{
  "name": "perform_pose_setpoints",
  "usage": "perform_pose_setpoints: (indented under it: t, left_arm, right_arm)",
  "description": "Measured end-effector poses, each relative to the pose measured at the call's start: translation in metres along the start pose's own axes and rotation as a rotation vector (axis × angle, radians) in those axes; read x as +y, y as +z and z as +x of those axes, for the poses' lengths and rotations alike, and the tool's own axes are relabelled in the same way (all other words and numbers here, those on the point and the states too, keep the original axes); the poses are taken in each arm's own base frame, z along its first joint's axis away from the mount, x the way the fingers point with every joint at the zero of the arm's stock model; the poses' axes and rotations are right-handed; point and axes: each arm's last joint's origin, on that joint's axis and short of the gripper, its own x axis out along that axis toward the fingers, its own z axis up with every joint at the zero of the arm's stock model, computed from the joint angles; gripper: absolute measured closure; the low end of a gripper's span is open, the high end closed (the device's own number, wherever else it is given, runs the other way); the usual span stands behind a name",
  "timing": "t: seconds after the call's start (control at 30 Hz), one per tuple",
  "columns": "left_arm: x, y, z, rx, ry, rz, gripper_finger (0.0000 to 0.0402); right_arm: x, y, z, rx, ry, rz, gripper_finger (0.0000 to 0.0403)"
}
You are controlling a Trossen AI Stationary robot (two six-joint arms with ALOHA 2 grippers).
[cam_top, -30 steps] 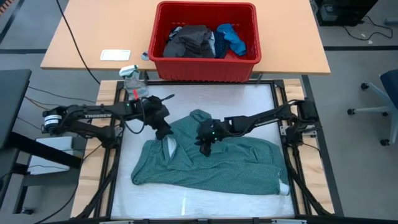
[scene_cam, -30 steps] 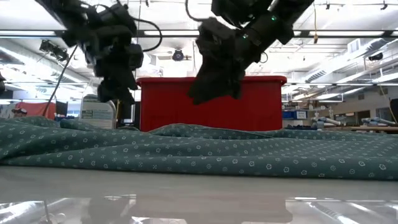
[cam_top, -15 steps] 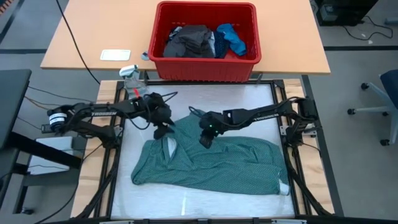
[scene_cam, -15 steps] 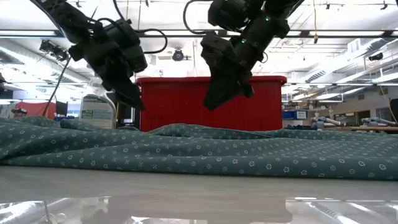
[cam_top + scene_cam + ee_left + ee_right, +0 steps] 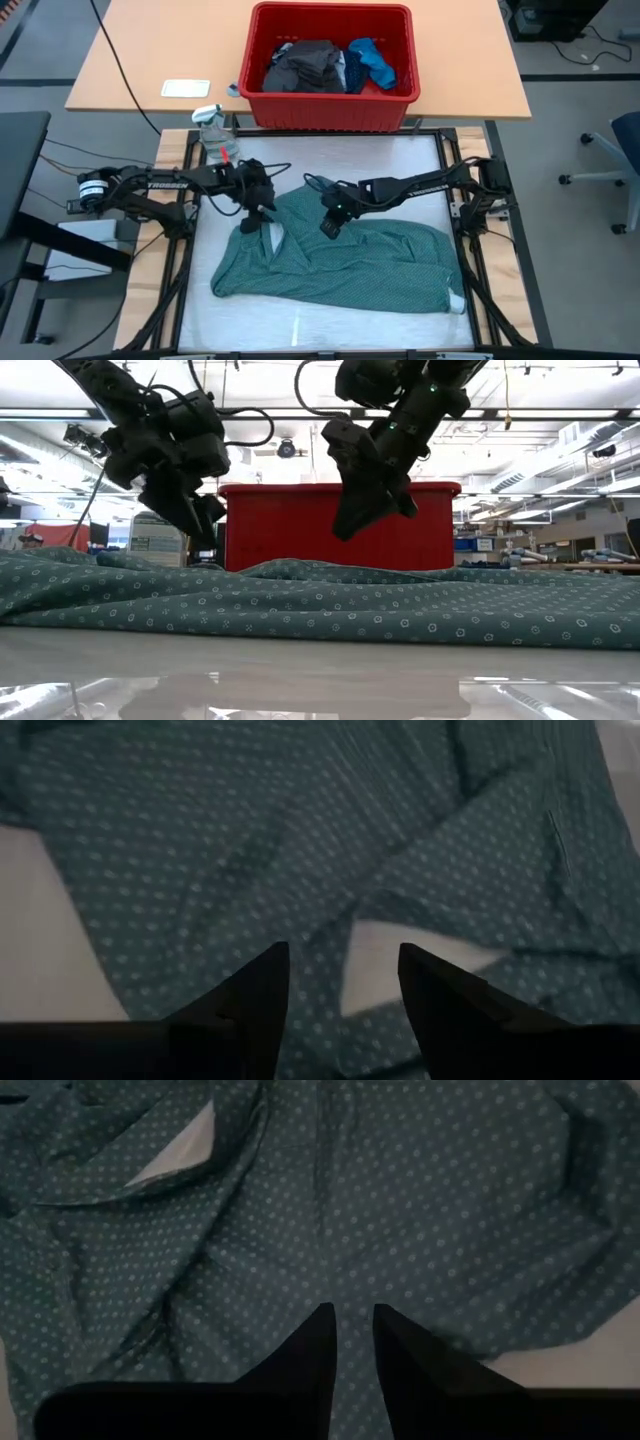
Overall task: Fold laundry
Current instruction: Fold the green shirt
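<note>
Teal shirt (image 5: 340,262) lies spread and rumpled on the white table (image 5: 330,160), collar end up toward the left arm, hem toward the right edge. Small whitish bit at its lower right corner (image 5: 457,303), too small to tell what it is.

Left gripper (image 5: 258,212) hangs above the shirt's collar area; wrist view shows fingers (image 5: 255,995) apart with a clear gap, nothing between them, shirt and a patch of bare table below. Right gripper (image 5: 330,224) hangs over the shirt's upper middle; fingers (image 5: 312,1342) nearly together, only a narrow slit, nothing pinched that I can see. Low view: both grippers off the cloth, left (image 5: 197,520) and right (image 5: 352,520) in front of the bin, fingertips dark and hard to separate.

Red bin (image 5: 330,112) on the wooden desk behind holds dark grey piece (image 5: 305,65) and blue piece (image 5: 375,60); other pieces mostly buried. Spray bottle (image 5: 213,128) at table's far left corner.
</note>
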Motion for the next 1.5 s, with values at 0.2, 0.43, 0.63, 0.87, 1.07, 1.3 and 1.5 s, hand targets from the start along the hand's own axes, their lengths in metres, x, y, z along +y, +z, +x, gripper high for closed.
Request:
perform_pose_setpoints:
  t: [0.2,0.43,0.63,0.87,1.07,1.3,1.5]
  left_arm:
    - [-0.003,-0.003,0.002,0.047,0.016,0.06,0.0209]
    - [0.005,-0.009,0.024,0.117,0.026,0.003,0.0209]
    - [0.01,-0.007,0.035,0.107,0.088,-0.094,0.0211]
    - [0.012,-0.008,0.035,0.122,0.157,-0.155,0.0291]
    - [0.011,0.002,0.029,0.121,0.153,-0.295,0.0392]
    - [0.005,0.05,0.004,0.097,0.088,-0.506,0.0393]
    - [-0.004,0.089,-0.016,0.031,0.075,-0.593,0.0393]
  right_arm:
    - [0.011,-0.013,-0.001,0.025,-0.028,-0.006,0.0324]
    - [0.016,-0.017,-0.002,0.0,-0.067,-0.033,0.0324]
    - [0.011,-0.013,-0.002,-0.032,-0.116,-0.058,0.0324]
    - [0.003,-0.006,-0.001,-0.081,-0.173,-0.04,0.0325]
    - [0.005,0.0,-0.001,-0.152,-0.166,-0.018,0.0325]
    - [0.011,0.005,0.004,-0.133,0.008,0.015,0.0323]
    - [0.025,0.025,-0.018,-0.306,0.196,0.146,0.0295]
